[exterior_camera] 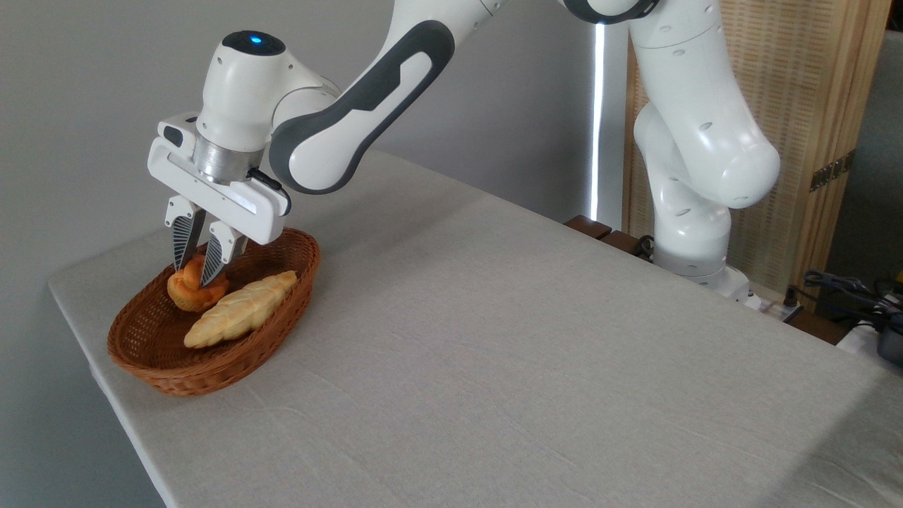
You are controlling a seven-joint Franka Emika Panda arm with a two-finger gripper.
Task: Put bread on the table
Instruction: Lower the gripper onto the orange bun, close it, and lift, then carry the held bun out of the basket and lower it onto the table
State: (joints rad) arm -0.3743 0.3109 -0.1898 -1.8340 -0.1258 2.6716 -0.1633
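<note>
Fixed camera: gripper [192, 274] is down inside the wicker basket [141, 347] at the table's [494, 339] left end, fingers closing on the bread [185, 291], around the top of the bun, not yet clamped. Bun sits at the basket's back-left part; can't tell if its base touches the basket floor. Braided loaf [241, 319] lies diagonally just beside it, front-right. Blue indicator light [255, 40] lit on the wrist joint. Cables [846, 293] at far right, off the table. No readable brands, labels or text anywhere.
</note>
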